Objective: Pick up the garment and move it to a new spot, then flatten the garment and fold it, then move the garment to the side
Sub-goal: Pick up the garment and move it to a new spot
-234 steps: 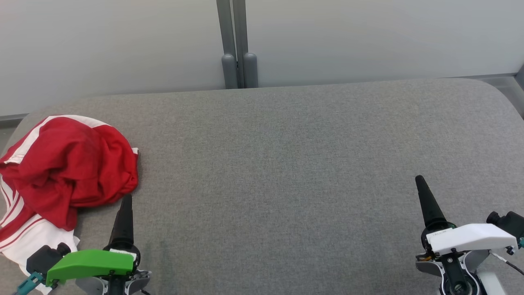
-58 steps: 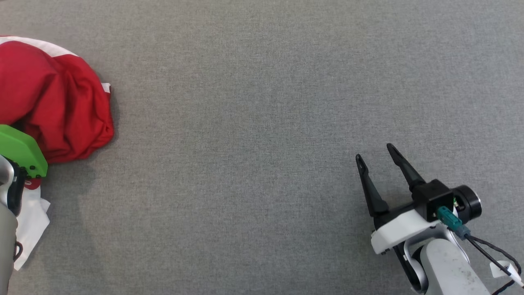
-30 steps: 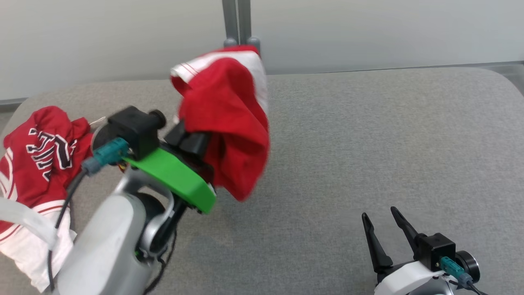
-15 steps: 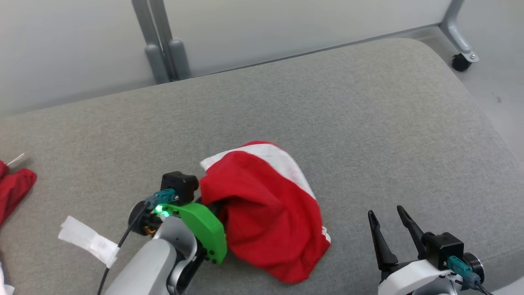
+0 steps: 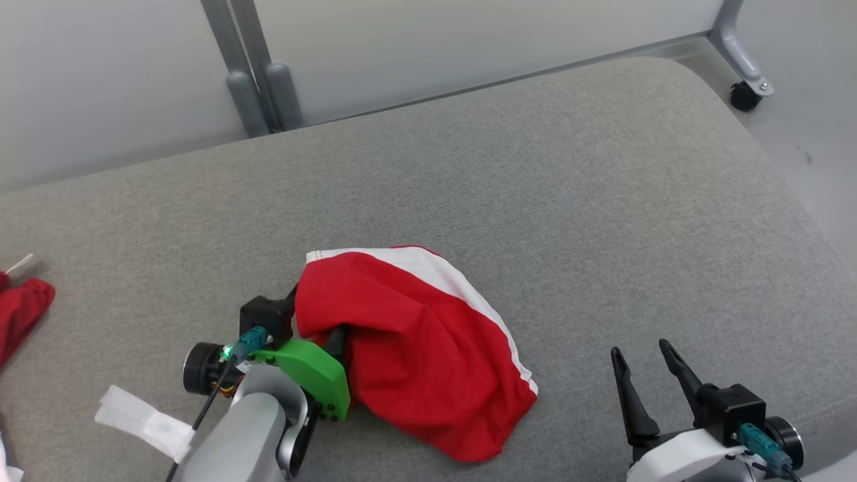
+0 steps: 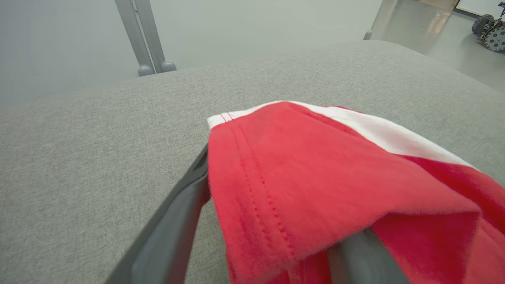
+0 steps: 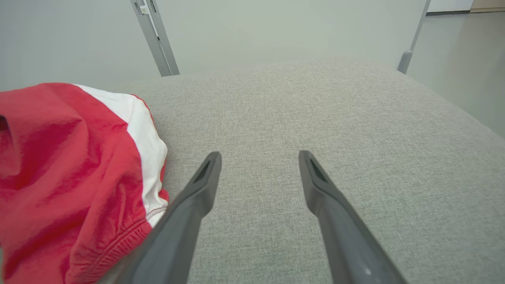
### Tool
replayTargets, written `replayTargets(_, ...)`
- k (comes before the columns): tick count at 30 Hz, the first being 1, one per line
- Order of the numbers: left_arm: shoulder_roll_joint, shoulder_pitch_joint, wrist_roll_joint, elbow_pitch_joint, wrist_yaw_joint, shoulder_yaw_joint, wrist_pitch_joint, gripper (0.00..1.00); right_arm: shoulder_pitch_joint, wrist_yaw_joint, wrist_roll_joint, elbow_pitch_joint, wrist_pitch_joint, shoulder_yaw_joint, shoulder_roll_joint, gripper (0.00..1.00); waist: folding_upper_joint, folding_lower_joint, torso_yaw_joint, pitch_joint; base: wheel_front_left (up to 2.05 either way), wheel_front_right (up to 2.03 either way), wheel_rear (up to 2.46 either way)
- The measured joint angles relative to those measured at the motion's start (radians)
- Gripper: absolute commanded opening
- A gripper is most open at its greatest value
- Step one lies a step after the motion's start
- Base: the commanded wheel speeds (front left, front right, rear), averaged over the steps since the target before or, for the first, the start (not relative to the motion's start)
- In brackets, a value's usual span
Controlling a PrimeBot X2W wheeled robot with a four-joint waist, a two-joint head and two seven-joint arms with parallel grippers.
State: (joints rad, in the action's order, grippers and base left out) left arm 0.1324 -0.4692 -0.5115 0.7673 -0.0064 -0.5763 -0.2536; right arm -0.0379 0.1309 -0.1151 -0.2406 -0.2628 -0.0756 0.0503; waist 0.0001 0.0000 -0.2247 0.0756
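Left gripper [image 5: 315, 321] sits low on the pad [image 5: 535, 201] with its fingers spread wide and clamping nothing: in the left wrist view one finger [image 6: 173, 221] runs bare along the grey weave while the other [image 6: 363, 256] shows as a blurred stub under the garment [image 6: 315, 189], tip buried in the fabric. So the garment is draped over that gripper, not pinched. From the head view it lies crumpled at the pad's near middle, red with a broad white band [image 5: 448, 271] along its far edge, touching the green cover [image 5: 315, 378] on the left wrist and hiding most of both fingers; a green light [image 5: 229, 351] glows beside the cover. Right gripper [image 5: 639, 348] hangs at lower right, fingers open and empty, near the garment but apart from it. Writing now: a white tag [image 5: 144, 418] hangs on the left arm's cable, nothing legible on it; a small label [image 7: 144, 8] sits high on the grey post [image 7: 158, 43], too small to read. At the far left edge another red cloth [image 5: 23, 311] is cut off by the frame, with a thin white tab [image 5: 20, 261] beside it. Top right, a caster [image 5: 742, 97] stands on the floor past the pad's rounded corner, and the left wrist view catches two wheels [image 6: 489, 29] of some machine, mostly out of frame.
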Motion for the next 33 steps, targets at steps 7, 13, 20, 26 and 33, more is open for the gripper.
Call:
replayTargets(7,0.019,0.189,0.057,-0.273,0.051,0.086,-0.009,1.00,-0.018,0.000,0.057,0.040,0.000,0.049,0.000,1.00,0.0000,0.0000,0.075,-0.044,0.00,0.00,0.00)
replayTargets(13,0.028,0.389,0.101,-0.505,0.086,0.202,-0.009,1.00,-0.028,0.000,0.092,0.080,0.000,0.094,0.002,1.00,0.0000,0.0000,0.150,-0.070,0.00,0.00,0.00)
replayTargets(20,0.015,0.552,0.168,-0.610,0.059,0.330,-0.010,1.00,-0.051,0.000,0.105,0.114,0.000,0.166,0.004,1.00,0.0000,0.0000,0.233,-0.097,0.00,0.00,0.00)
replayTargets(26,-0.015,0.593,0.218,-0.617,-0.002,0.444,-0.010,1.00,-0.064,0.000,0.119,0.112,0.000,0.216,0.003,1.00,0.0000,0.0000,0.282,-0.120,0.00,0.00,0.00)
replayTargets(33,-0.044,0.614,0.271,-0.579,-0.070,0.539,-0.010,1.00,-0.064,0.000,0.134,0.076,0.000,0.219,0.001,1.00,0.0000,0.0000,0.276,-0.132,0.00,0.00,0.00)
